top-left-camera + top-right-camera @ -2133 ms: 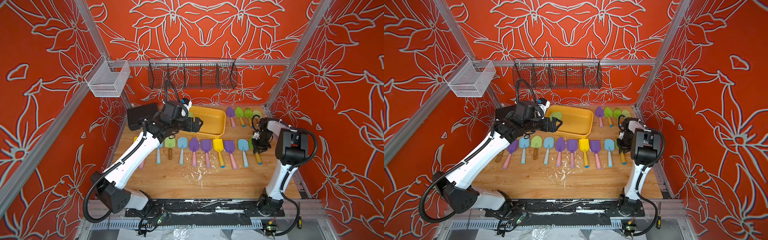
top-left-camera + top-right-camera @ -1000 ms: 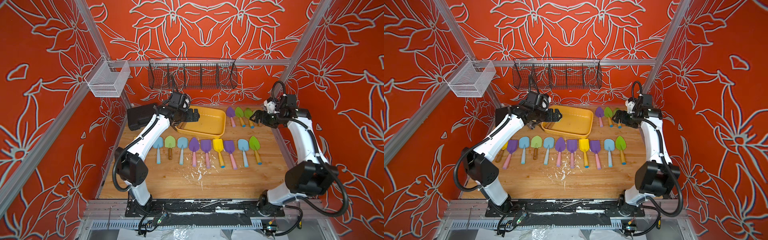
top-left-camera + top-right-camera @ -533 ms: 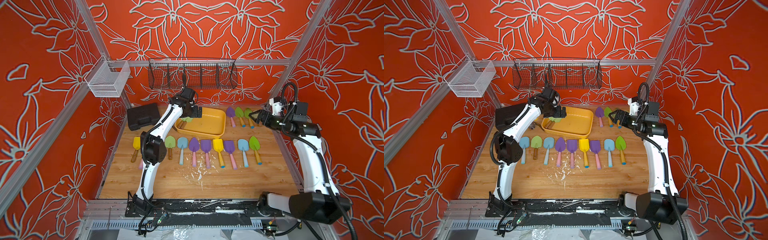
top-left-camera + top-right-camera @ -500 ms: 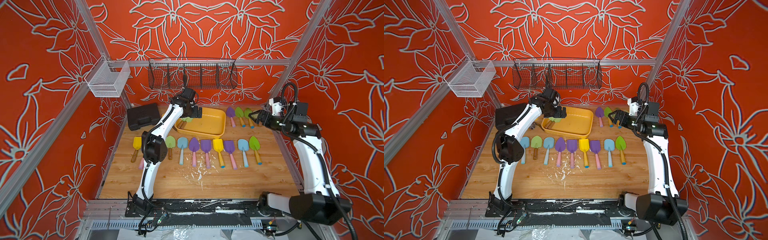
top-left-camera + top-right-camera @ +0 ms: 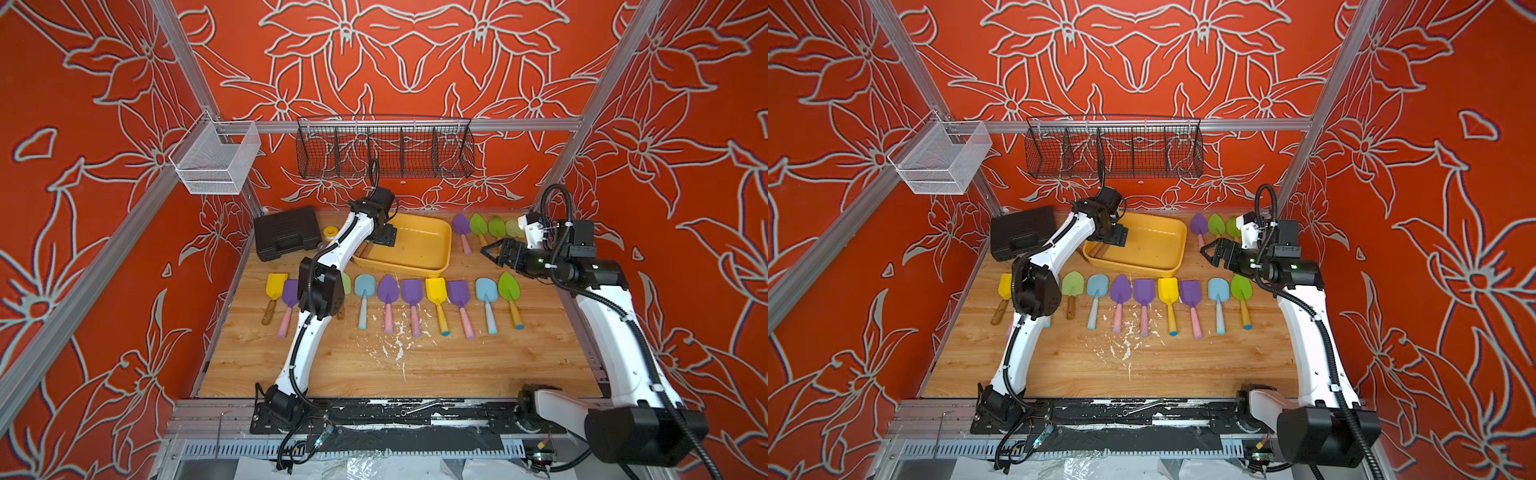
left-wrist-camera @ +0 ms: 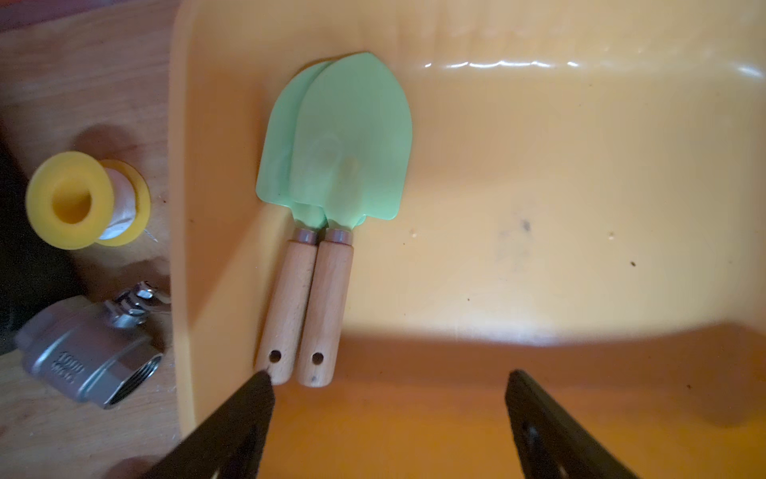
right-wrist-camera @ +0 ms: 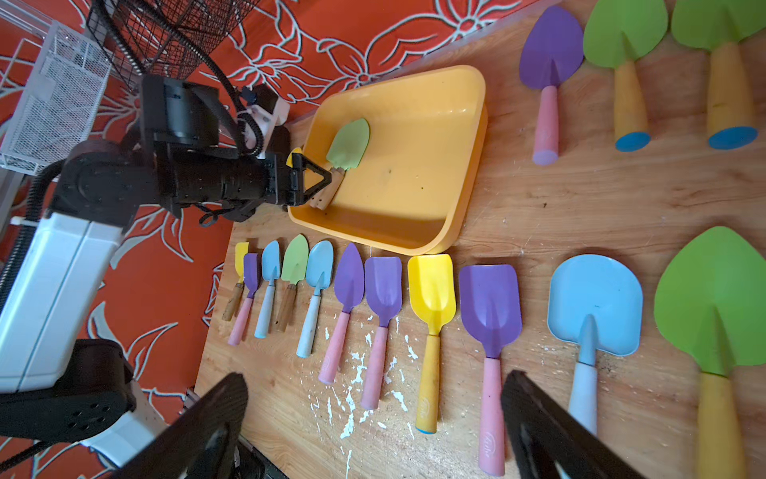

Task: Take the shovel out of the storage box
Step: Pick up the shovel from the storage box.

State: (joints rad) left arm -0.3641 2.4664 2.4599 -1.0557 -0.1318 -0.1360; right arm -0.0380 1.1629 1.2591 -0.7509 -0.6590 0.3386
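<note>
Standing at the open front of an orange, flower-patterned cell, I am looking at a wooden surface (image 5: 374, 365) with two white robot arms.

One yellow-orange storage box (image 5: 419, 249) is sitting toward the back, left of centre. Two pale green shovels (image 6: 348, 137) with wooden handles are lying inside it. One blade is overlapping the other, the handles are side by side, and both are close along the box's left end wall.

A row of eleven shovels (image 5: 387, 289) is lying in front of the box, blades toward the back: four purple, three blue, two yellow and two green. Four other shovels (image 5: 460, 224) are lying to the right of the box: one purple and three green, the last partly hidden behind the right arm.

Two wire baskets are hanging on the frame, a white basket (image 5: 216, 160) at the left and a black basket (image 5: 384, 151) along the back. One black case (image 5: 286, 232), one yellow spool (image 6: 70, 199) and one metal valve (image 6: 87, 352) are sitting left of the box.

The left arm is rising from the front, its elbow raised above the row and its forearm reaching back into the box's left end. The left tool (image 6: 388, 375) is standing wide apart and gripping nothing. One fingertip is right at the end of the outer wooden handle; I cannot tell whether it is touching.

The right arm is standing at the front right, its forearm pointing left toward the box. The right tool (image 7: 375, 377) is hovering above the surface to the right of the box, spread wide and holding nothing.
</note>
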